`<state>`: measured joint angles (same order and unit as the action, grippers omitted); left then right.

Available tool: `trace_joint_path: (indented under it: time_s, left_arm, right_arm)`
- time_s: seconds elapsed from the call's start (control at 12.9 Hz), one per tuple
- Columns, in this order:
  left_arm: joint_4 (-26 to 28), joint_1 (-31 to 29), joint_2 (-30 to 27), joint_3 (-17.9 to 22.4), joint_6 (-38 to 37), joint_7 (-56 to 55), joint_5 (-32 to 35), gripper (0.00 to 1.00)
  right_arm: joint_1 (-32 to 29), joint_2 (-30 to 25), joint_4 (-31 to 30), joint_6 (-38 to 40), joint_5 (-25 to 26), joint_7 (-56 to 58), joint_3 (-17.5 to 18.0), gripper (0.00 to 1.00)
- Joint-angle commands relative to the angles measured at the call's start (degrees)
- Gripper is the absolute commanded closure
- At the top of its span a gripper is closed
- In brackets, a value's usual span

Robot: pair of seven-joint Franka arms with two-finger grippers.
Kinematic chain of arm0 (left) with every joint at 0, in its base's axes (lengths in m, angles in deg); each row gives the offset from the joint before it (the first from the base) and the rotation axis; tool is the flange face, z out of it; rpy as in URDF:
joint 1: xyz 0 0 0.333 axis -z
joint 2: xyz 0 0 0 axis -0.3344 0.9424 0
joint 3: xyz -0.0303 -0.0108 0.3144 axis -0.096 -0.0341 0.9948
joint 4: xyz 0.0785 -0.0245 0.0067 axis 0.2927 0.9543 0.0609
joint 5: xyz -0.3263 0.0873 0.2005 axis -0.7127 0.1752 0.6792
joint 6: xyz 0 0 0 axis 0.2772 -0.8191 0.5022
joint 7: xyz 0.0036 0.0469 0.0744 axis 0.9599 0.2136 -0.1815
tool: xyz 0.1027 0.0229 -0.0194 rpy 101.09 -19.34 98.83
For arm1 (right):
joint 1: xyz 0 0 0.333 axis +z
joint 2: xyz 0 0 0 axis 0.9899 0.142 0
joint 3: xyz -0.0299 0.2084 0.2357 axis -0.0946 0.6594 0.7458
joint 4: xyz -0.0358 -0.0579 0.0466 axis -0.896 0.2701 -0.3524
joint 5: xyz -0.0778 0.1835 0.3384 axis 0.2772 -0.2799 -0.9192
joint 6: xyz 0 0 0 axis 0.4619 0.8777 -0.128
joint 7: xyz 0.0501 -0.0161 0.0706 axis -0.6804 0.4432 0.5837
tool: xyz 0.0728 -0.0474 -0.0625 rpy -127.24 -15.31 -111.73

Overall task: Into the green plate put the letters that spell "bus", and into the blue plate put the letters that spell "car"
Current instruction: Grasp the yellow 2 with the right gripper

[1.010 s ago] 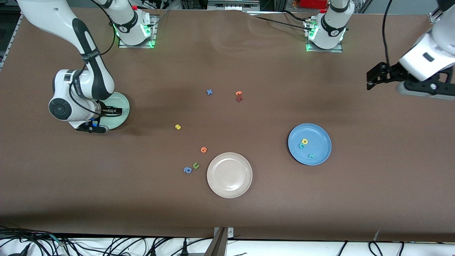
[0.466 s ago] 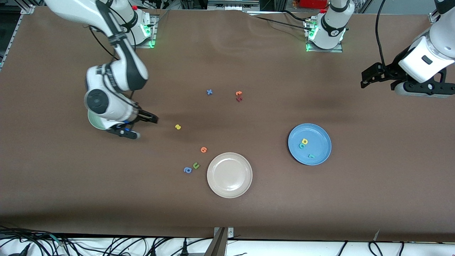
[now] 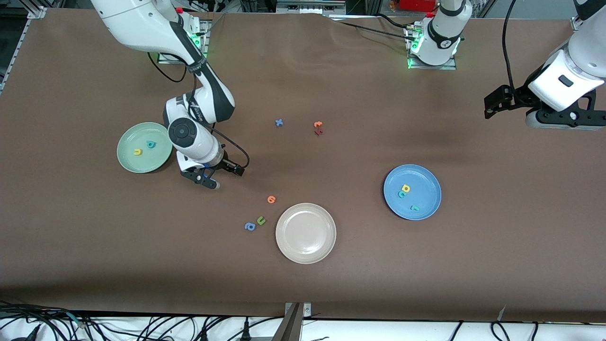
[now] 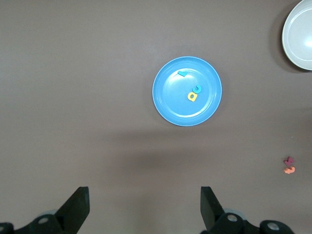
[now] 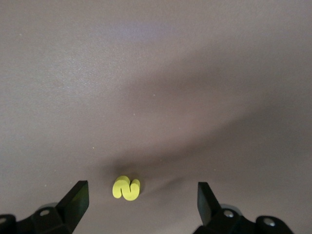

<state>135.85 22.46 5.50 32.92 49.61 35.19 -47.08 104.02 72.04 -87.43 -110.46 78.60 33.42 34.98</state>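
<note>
The green plate point(image 3: 127, 158) holds a yellow u point(image 3: 138, 152) and a teal b point(image 3: 151, 144). My right gripper point(image 3: 226, 176) hangs open just above the table beside that plate, toward the table's middle. In the right wrist view the yellow s point(image 5: 126, 188) lies flat on the table between the open fingers of the right gripper point(image 5: 141, 207); the hand hides it in the front view. The blue plate point(image 3: 426, 182) point(image 4: 170, 105) carries a yellow a point(image 3: 405, 188), a teal c point(image 3: 402, 194) and a teal r point(image 3: 414, 207). My left gripper point(image 3: 492, 102) point(image 4: 145, 209) waits open and empty, high at the left arm's end.
A beige plate point(image 3: 306, 233) sits nearer the front camera than the right gripper. Beside it lie an orange letter point(image 3: 271, 199), a green u point(image 3: 261, 220) and a blue a point(image 3: 250, 227). A blue x point(image 3: 279, 122) and an orange and dark red pair point(image 3: 318, 128) lie toward the bases.
My right arm has swung from over the green plate toward the table's middle, to the yellow s. The green plate with the u and b now shows. The left arm barely shifted.
</note>
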Motion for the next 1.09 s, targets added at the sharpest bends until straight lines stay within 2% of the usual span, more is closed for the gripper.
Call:
trace_joint_path:
  time_s: [0.0, 0.47, 0.7, 0.93, 1.01]
  left_arm:
    - [-1.0, 0.0, 0.2, -0.5, -0.3, -0.5, 1.7, 0.0]
    - [-1.4, 0.2, 0.8, -0.5, -0.9, -0.1, 1.1, 0.0]
    - [-2.0, 0.1, 1.0, -0.5, -0.9, 1.8, 1.1, 0.0]
    - [-2.5, 0.1, 1.3, -0.5, -1.2, 3.4, 1.0, 0.0]
    - [-2.5, -0.1, 1.2, -0.5, -2.1, 3.5, 0.9, 0.0]
  right_arm:
    - [0.6, 1.4, 0.6, -1.4, -0.7, -1.9, -0.3, 0.02]
    - [2.2, 3.2, 0.6, -3.8, -0.8, -4.7, -0.3, 0.06]
    - [2.3, 3.5, 0.6, -3.8, -0.7, -4.7, -0.3, 0.3]
    - [2.3, 3.6, 0.6, -3.8, -0.7, -4.7, -0.3, 0.47]
    - [2.3, 3.6, 0.6, -3.8, -0.7, -4.6, -0.3, 0.56]
